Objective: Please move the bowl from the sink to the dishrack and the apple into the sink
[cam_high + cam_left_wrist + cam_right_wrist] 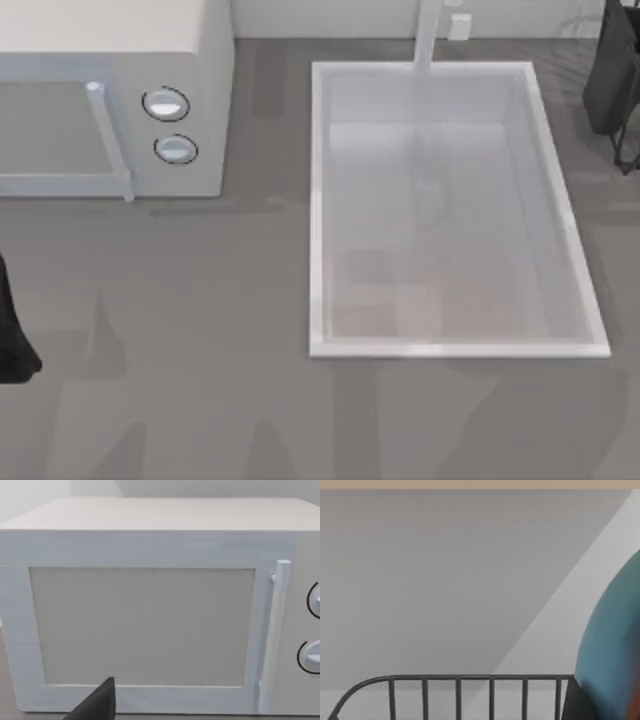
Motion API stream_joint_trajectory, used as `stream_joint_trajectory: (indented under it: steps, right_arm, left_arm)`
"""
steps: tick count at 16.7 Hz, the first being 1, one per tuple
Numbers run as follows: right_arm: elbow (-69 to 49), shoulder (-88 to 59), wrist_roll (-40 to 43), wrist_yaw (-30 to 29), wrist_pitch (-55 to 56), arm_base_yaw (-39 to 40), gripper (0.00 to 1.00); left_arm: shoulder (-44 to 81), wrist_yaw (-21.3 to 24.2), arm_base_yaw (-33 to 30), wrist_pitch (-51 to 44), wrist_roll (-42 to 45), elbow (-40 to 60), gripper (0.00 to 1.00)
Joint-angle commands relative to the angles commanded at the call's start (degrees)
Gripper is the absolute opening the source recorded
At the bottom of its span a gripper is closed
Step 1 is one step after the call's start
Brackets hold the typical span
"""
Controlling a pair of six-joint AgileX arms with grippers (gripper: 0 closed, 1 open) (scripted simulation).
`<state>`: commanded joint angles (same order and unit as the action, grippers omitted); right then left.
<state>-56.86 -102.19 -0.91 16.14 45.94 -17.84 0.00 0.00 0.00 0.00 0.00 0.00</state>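
The white sink (pixel 318 200) lies right of the table's middle with nothing in its basin. My right gripper (pixel 615 85) hangs at the far right corner, beyond the sink. In the right wrist view the blue bowl (pixel 615 640) stands close against a dark finger (pixel 575 702), tilted on edge, and the gripper looks shut on it. Just beyond it runs the dishrack (pixel 470 679), a wire rail with upright bars. The apple is out of view. My left gripper (pixel 12 345) is parked at the table's left edge.
A white microwave (pixel 110 100) with two round knobs and a bar handle fills the far left; the left wrist view faces its door (pixel 145 625). The tap post (pixel 428 35) rises at the sink's far rim. Bare grey tabletop lies in front of the sink.
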Motion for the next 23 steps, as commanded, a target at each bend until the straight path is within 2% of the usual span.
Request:
stream_joint_trajectory:
  steps: [5, 18, 23]
  right_arm:
    - [0.8, -0.8, 0.0, -0.3, 1.2, 0.3, 0.00]
    - [0.8, -0.8, 0.0, -0.3, 1.2, 0.3, 0.98]
    - [0.8, -0.8, 0.0, -0.3, 1.2, 0.3, 1.00]
  left_arm:
    - [0.0, 0.0, 0.0, 0.0, 0.0, 0.0, 1.00]
    - [0.0, 0.0, 0.0, 0.0, 0.0, 0.0, 1.00]
    - [0.0, 0.0, 0.0, 0.0, 0.0, 0.0, 1.00]
